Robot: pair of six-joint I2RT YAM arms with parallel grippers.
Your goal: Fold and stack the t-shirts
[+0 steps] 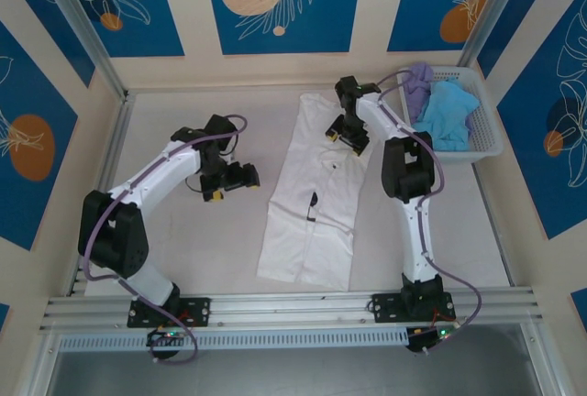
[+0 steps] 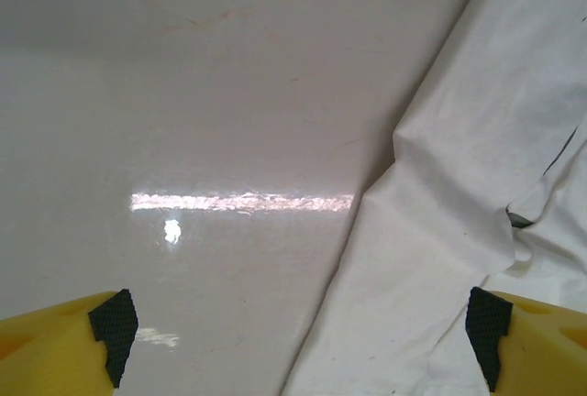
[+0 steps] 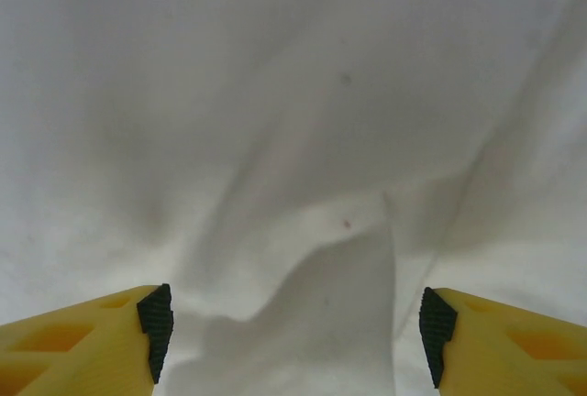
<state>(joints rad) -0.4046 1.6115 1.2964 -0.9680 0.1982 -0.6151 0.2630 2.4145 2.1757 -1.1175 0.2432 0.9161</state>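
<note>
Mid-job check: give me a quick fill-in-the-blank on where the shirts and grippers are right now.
1. The t-shirt lying flat on the table is ____.
2. The lavender t-shirt and light blue t-shirt lie in the basket at the far ____ corner.
3. The left gripper and right gripper both stand ____.
Missing: white; right; open.

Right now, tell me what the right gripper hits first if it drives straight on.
The white shirt: the right gripper, jaws open, points at its wrinkled cloth. How close is hard to judge.
</note>
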